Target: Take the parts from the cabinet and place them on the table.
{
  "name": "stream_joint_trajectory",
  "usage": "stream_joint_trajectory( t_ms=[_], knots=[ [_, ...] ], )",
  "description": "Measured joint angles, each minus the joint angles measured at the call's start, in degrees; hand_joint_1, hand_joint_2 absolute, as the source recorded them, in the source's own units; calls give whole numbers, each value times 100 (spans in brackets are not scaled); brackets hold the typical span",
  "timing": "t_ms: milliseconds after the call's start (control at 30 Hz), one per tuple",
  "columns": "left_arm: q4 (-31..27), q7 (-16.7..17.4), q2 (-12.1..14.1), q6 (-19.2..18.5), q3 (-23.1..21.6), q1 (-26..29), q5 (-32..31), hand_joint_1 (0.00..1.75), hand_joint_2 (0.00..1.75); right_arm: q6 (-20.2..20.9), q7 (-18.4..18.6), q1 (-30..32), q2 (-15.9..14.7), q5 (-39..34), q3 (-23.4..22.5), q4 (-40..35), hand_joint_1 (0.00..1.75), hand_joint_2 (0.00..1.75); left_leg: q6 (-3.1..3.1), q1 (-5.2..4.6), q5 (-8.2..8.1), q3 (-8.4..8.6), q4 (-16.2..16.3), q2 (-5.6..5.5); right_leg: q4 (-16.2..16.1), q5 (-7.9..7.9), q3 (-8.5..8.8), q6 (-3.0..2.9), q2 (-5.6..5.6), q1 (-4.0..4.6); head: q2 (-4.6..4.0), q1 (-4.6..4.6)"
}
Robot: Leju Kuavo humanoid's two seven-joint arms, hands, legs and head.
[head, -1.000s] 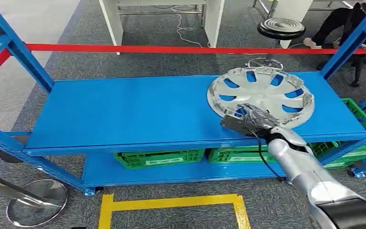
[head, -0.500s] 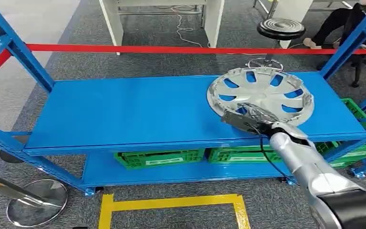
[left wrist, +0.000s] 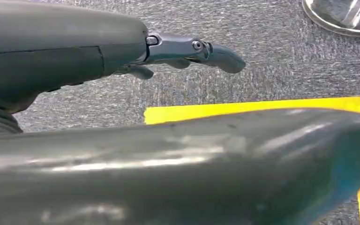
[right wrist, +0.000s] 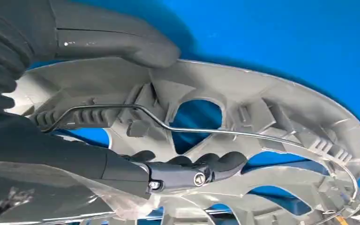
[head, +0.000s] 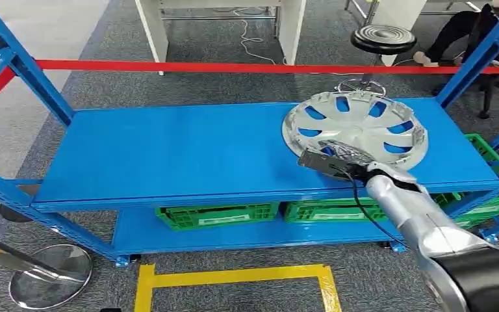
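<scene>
No readable text, brand or number anywhere. Green crates (head: 217, 214) under the blue shelf (head: 169, 153) carry pale label strips, too small to read. Hubcap (head: 354, 127) shows no legible marking.

You're looking at a silver-grey plastic hubcap (head: 357, 127), satin with a soft sheen, its inner side ribbed and ringed by a thin bare steel wire (right wrist: 225, 132). It lies near the shelf's (head: 175, 153) right edge; that shelf is smooth painted blue metal, semi-gloss. Your right hand (head: 338, 159) is matt dark grey plastic with small bright screws, on a brushed silver metal arm (head: 416, 218). The left hand (left wrist: 122, 51) has the same dull grey finish. The floor (head: 234, 88) is rough grey carpet with glossy yellow tape (head: 234, 276). The crates (head: 217, 214) are green plastic, and the stanchion base (head: 51, 276) is polished metal.
</scene>
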Motion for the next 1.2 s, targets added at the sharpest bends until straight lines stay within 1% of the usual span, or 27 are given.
stream_joint_trajectory(
  t_ms=[100, 200, 400, 533, 800, 867, 967, 1000, 1067, 1167, 1200],
  knots=[
    [0, 13, -4, 4, 0, 1, 0, 0, 0, -4, -17, -29, 0, 4, 39, 46, 0, 0, 0, 0, 1, 0, 0, 0, 0, 1, 0, 0, 0, 0, 0, 0],
    [0, 13, -11, 11, 0, 1, 0, 0, 0, -133, -26, -34, 0, 61, 92, 81, 0, 0, 0, 0, 1, 0, 0, 0, 0, 1, 1, 0, 0, 0, 0, 0],
    [0, 13, -17, 13, 0, 1, 0, 0, 0, -201, -26, -50, 0, 72, 177, 144, 0, 0, 0, 0, 1, 0, 0, 0, 0, 1, 0, 0, 0, 0, 0, 0],
    [0, 13, -20, 13, 0, 0, 0, 0, 0, -332, 31, -57, 2, 232, 282, 181, 0, 0, 0, 0, 1, 0, 0, 0, 0, 1, 1, 0, -1, 0, 0, 0],
    [0, 17, -26, 13, 0, -1, -7, 0, 0, -317, 94, -107, 20, 440, 474, 286, 0, 0, 0, 0, 1, 1, 0, 0, 0, 2, 1, 0, 1, 0, 0, 0],
    [0, 18, -33, 15, 0, -1, -7, 0, 0, -444, 254, -136, 20, 720, 597, 323, 0, 0, -1, 0, 1, 1, 0, 0, 0, 2, 1, 0, 1, 0, 0, -2],
    [0, 35, -59, 37, 0, 1, 30, 0, 0, -958, 785, -122, 46, 1364, 863, 369, 0, 0, -1, 0, 6, -1, 0, 0, 0, 2, 1, 0, -3, 0, 0, 0],
    [0, 37, -70, 50, 2, 2, 39, 0, 0, -1181, 1048, -108, 63, 1634, 969, 378, 0, 0, -1, 0, 6, -1, 0, 0, 0, 2, 1, 0, -3, 0, 0, -2],
    [0, 50, -92, 79, 4, 2, 48, 0, 0, -1478, 1393, -51, 94, 1909, 1078, 380, 0, 0, -1, 0, 6, -1, 0, 0, 0, 3, 1, 0, -3, 0, 0, 0],
    [0, 72, -120, 96, 11, 3, 63, 0, 0, -1687, 1741, 66, 138, 2204, 1182, 359, 0, 0, -1, 0, 5, -3, 0, 0, 0, 3, 0, 0, -3, 0, 0, 0],
    [0, 74, -129, 96, 11, 3, 63, 0, 0, -1696, 1793, 93, 144, 2269, 1191, 345, 0, 0, -1, 0, 5, -4, 0, 0, 0, 2, -1, 0, -3, 0, 0, -2]
  ],
)
